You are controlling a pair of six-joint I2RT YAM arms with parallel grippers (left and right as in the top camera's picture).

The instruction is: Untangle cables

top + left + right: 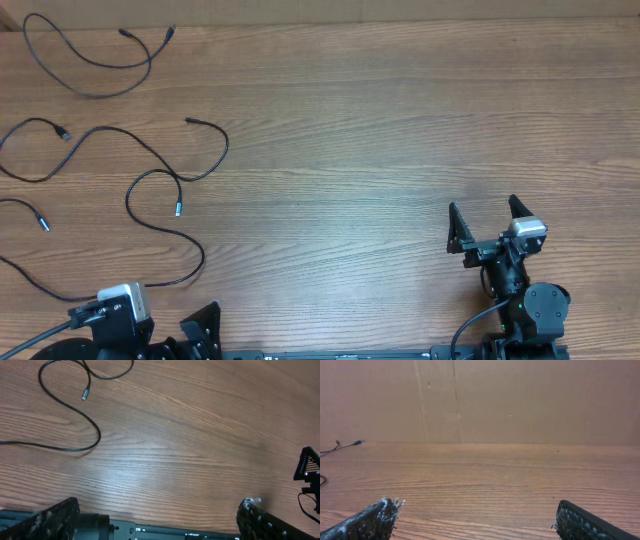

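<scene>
Several thin black cables lie loose on the left of the wooden table (380, 130), apart from both grippers. One loops at the far left corner (90, 96). A wavy one (226, 145) runs across below it. A third (130, 200) curls down toward my left arm, and its plug and curve show in the left wrist view (97, 435). A short plug end (42, 224) lies at the left edge. My left gripper (160, 525) is open and empty at the near left edge. My right gripper (488, 222) is open and empty at the near right, as the right wrist view (480, 520) shows.
A brown cardboard wall (520, 400) stands along the table's far side. A cable end (355, 442) shows far left in the right wrist view. The right gripper's finger (307, 467) shows at the right edge of the left wrist view. The arm bases' rail (330, 354) runs along the near edge.
</scene>
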